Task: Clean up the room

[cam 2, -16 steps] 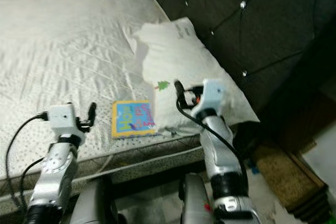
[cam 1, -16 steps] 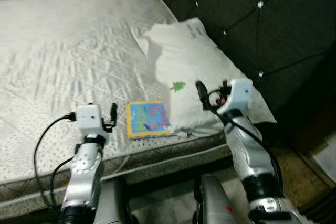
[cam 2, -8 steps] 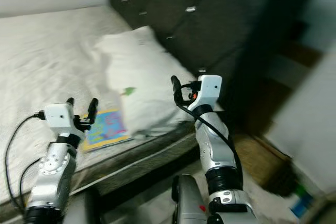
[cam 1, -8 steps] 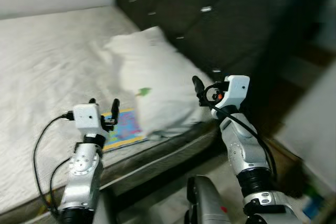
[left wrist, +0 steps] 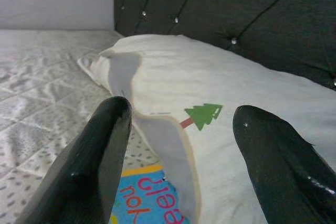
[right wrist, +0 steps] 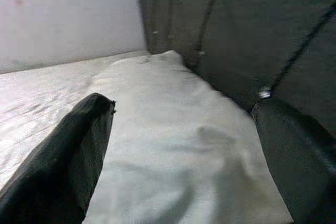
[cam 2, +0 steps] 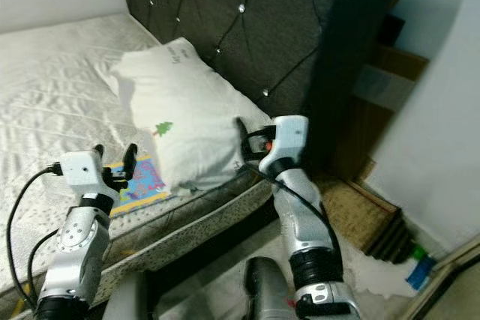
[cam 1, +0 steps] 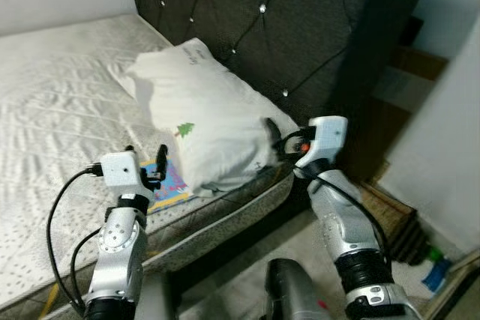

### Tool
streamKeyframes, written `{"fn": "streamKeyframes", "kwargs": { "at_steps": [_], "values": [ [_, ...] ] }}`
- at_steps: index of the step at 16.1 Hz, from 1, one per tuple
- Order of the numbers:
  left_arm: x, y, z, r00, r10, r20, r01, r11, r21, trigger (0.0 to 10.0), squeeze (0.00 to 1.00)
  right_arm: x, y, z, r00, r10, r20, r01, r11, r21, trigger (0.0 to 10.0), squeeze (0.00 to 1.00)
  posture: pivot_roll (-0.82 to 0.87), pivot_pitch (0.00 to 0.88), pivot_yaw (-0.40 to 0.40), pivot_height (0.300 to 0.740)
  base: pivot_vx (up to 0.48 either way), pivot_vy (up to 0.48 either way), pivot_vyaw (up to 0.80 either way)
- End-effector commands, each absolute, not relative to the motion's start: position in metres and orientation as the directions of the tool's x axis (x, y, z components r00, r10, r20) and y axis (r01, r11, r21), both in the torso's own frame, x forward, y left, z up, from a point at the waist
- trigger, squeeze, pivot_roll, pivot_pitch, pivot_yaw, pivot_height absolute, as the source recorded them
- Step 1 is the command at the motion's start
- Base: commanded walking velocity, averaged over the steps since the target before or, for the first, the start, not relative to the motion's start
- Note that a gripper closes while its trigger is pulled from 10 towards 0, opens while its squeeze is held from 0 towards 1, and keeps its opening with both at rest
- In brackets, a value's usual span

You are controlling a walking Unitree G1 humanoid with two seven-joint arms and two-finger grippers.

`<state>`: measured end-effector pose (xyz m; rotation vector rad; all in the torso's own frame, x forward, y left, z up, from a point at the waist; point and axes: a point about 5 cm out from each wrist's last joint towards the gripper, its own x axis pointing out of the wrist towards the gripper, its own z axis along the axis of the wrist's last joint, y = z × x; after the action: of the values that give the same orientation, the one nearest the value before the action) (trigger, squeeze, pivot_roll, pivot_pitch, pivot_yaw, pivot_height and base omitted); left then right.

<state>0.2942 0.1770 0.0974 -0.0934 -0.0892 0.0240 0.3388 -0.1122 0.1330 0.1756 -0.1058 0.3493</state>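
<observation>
A white pillow (cam 1: 199, 114) with a small green tree print lies on the mattress (cam 1: 60, 88) against the headboard. A colourful blue and yellow book (cam 1: 169, 185) lies flat beside it, partly tucked under its near edge. My left gripper (cam 1: 146, 152) hovers open just above the book; in the left wrist view its fingers (left wrist: 89, 166) frame the pillow (left wrist: 220, 145) and the book (left wrist: 149, 203). My right gripper (cam 1: 274, 139) is open at the pillow's near right corner, and the right wrist view looks along the pillow (right wrist: 178, 150) between its spread fingers (right wrist: 73, 161).
A dark tufted headboard (cam 1: 300, 28) rises behind the pillow. To the right of the bed are a brown box-like piece on the floor, a wooden piece (cam 1: 409, 73) by the wall and a blue bottle (cam 1: 436, 275) at the floor's edge.
The camera has swung to the right, bringing the bedside floor and wall into view. Both arms keep their raised pose; the right gripper now sits closer to the pillow's corner.
</observation>
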Motion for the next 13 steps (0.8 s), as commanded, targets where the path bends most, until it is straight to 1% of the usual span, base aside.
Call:
{"fn": "streamKeyframes", "kwargs": {
  "at_steps": [1,4,13],
  "values": [
    [0.2955,0.1762,0.0978,0.997,0.016,0.082,-0.008,0.994,-0.105,10.0,0.0,0.3379,-0.1169,0.1379,0.931,0.33,0.153,-0.353,0.923,0.155,10.0,0.0,-0.09,0.014,-0.008,0.583,0.0,0.0,0.0],
    [0.2957,0.1737,0.0973,0.997,0.006,0.083,0.003,0.994,-0.109,10.0,0.0,0.3382,-0.1189,0.1402,0.928,0.337,0.157,-0.358,0.924,0.135,10.0,0.0,-0.1,0.01,-0.012,0.617,0.0,0.0,0.0],
    [0.2948,0.1699,0.0958,0.998,-0.007,0.067,0.015,0.993,-0.113,10.0,0.0,0.3369,-0.119,0.1397,0.922,0.358,0.149,-0.378,0.916,0.136,10.0,0.0,-0.1,0.017,-0.018,0.727,0.0,0.0,0.0]
  ]
}}
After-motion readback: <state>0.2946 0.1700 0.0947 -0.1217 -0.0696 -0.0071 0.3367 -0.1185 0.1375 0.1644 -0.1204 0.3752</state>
